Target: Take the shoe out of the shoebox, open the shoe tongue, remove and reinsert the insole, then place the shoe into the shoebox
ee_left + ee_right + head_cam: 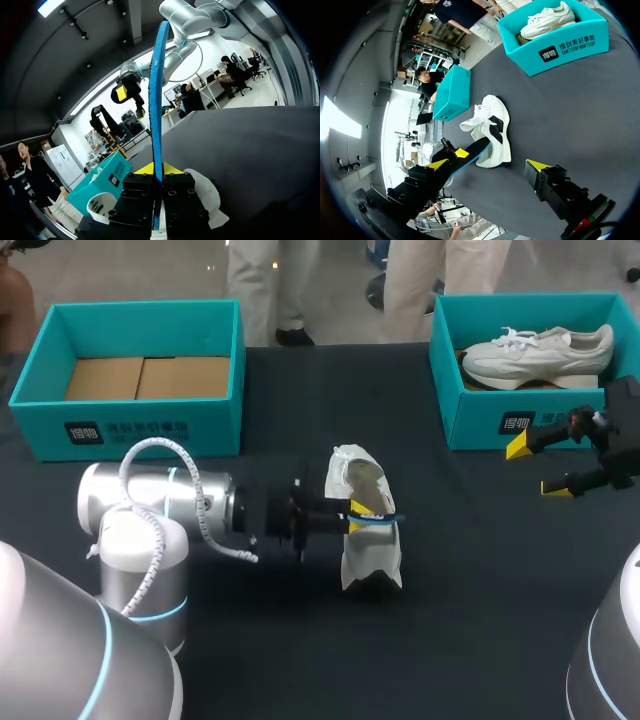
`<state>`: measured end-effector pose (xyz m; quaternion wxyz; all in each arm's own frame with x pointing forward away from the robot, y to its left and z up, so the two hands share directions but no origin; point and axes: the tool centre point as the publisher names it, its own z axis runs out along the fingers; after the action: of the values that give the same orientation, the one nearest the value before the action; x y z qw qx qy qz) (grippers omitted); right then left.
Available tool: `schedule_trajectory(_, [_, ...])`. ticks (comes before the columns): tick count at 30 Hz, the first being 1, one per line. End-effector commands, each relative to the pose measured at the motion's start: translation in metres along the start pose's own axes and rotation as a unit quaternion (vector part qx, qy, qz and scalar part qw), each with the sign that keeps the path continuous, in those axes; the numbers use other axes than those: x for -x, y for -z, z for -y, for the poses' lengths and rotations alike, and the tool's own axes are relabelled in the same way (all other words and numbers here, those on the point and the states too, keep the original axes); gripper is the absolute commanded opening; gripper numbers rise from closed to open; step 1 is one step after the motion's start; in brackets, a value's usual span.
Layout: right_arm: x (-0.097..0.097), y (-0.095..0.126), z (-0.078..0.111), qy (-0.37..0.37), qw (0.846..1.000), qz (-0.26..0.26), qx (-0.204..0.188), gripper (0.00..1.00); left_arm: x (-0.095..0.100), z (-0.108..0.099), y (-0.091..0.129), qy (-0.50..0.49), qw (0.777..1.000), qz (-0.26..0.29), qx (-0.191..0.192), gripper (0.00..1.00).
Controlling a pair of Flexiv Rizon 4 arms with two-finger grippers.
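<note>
The left shoebox (pixel 130 425) shows its cardboard floor. The left gripper (pixel 362 512) is pinched on the blue insole (pixel 157 90), seen edge-on from its wrist and as a mere sliver from above. Its near end is hidden between the fingers, over the shoe (pixel 368 560) on the table (pixel 470 590). The right shoebox (pixel 480 420) holds a second shoe (pixel 535 355), its sole partly hidden behind the wall. Beside it, the right gripper (pixel 538 468) hangs spread
</note>
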<state>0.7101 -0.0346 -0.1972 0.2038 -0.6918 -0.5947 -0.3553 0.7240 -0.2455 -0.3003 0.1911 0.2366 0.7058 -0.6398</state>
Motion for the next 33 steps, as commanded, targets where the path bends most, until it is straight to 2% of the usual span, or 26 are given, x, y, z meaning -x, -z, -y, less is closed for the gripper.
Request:
schedule_trajectory(1, [0.000, -0.001, 0.000, -0.001, 1.000, 0.002, 0.000, 1.00, 0.000, -0.007, -0.004, 0.000, 1.000, -0.001, -0.002, 0.00])
schedule_trajectory(18, [0.000, -0.001, 0.000, -0.001, 1.000, 0.002, 0.000, 1.00, -0.006, -0.036, 0.001, -0.015, 1.000, 0.004, 0.020, 0.00])
schedule_trajectory(25, [0.000, -0.001, 0.000, -0.001, 1.000, 0.002, 0.000, 1.00, -0.003, -0.037, 0.001, -0.016, 0.999, 0.011, 0.029, 0.00])
schedule_trajectory(26, [0.000, -0.001, 0.000, -0.001, 1.000, 0.002, 0.000, 1.00, -0.002, -0.035, 0.001, -0.017, 0.999, 0.011, 0.029, 0.04])
schedule_trajectory(27, [0.000, -0.001, 0.000, -0.001, 1.000, 0.002, 0.000, 1.00, -0.001, -0.032, 0.002, -0.017, 0.999, 0.013, 0.027, 0.31])
schedule_trajectory(28, [0.000, -0.001, 0.000, -0.001, 1.000, 0.002, 0.000, 1.00, -0.002, -0.031, 0.002, -0.017, 0.999, 0.013, 0.026, 0.38])
schedule_trajectory(33, [0.000, -0.001, 0.000, -0.001, 1.000, 0.002, 0.000, 1.00, -0.003, -0.020, 0.005, -0.024, 0.999, 0.008, 0.023, 0.38])
